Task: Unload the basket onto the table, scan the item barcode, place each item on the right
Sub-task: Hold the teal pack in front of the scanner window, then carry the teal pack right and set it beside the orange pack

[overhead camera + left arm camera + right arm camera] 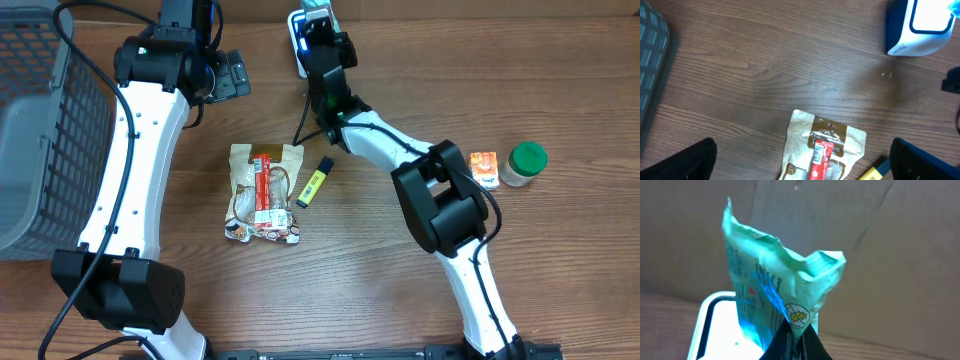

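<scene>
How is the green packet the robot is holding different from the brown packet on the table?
The green packet is pinched upright in the right gripper at the scanner; the brown packet lies flat on the table, untouched. The green packet is mint with blue print; the brown packet is tan with a red label. Both are soft, crinkly bags.

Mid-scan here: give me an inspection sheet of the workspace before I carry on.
Surface: wooden table, no spills seen.
Job's things: teal packet held above the lit scanner.
Clutter: snack pouch and yellow marker mid-table; orange box beside green-lidded jar; grey basket at the edge.
Grippers: left gripper open, empty, apart from the pouch; right gripper shut on the teal packet.
Cables: black cable runs along the left arm.
Surroundings: brown board behind the scanner.
</scene>
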